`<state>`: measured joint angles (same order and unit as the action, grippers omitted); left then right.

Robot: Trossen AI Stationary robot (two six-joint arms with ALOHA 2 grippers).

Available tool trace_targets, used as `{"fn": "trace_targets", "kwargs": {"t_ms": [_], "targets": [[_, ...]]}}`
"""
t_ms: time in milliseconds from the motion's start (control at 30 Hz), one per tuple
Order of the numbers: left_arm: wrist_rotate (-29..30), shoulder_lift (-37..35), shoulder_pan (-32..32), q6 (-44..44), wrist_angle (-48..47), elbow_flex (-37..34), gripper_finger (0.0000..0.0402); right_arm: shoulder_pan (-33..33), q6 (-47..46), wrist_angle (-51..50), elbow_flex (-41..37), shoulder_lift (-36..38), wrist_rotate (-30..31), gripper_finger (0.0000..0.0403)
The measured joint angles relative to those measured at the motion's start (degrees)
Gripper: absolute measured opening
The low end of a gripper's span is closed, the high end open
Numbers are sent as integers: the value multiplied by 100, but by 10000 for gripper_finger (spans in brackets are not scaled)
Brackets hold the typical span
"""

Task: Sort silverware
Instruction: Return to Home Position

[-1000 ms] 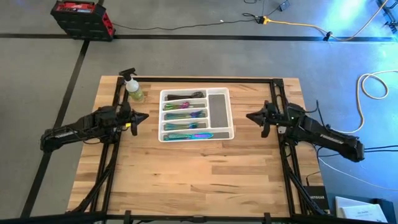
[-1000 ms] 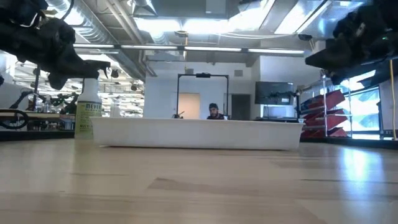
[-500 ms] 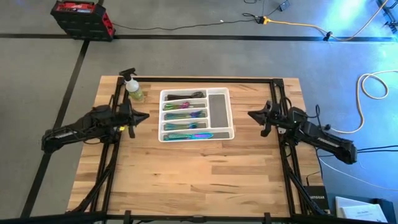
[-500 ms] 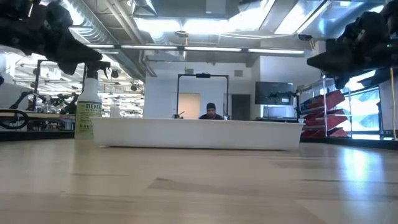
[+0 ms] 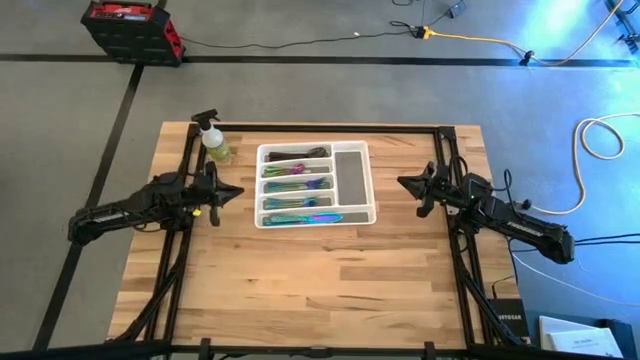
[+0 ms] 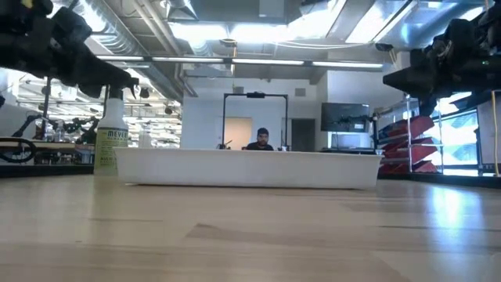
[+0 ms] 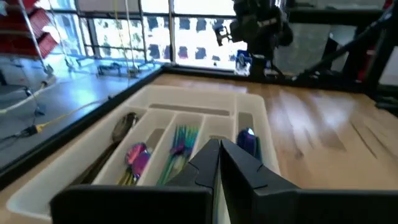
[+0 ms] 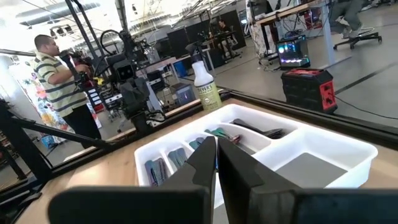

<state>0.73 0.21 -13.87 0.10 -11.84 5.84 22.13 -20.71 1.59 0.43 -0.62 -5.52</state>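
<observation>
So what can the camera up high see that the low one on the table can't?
Only the high view looks down into the tray, so it shows the silverware sorted in its compartments. Only the low view shows a person far behind the tray's wall. Both views show the tray, the spray bottle, and the left gripper and right gripper off to either side of the tray.

A big robot lab
Pipes (image 6: 137,43) are hung under the ceiling, and desks (image 8: 283,15) with screens (image 8: 291,50) are seen behind.

Silverware (image 5: 298,186) iridescent purple-green, tray (image 5: 351,175) white, spray bottle (image 5: 215,147) yellow-green, table (image 5: 320,280) pale wood.
</observation>
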Motion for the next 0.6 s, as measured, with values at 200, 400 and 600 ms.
{"fn": "trace_targets", "kwargs": {"t_ms": [200,400,600], "targets": [[-3,26,-2,-216,130,-150,0,1,0,5,1,2,-2,0],[-10,39,-2,-356,121,-150,0,0,0,2,0,2,0,0],[-11,39,-2,-361,110,-150,0,0,0,4,0,2,-2,0]]}}
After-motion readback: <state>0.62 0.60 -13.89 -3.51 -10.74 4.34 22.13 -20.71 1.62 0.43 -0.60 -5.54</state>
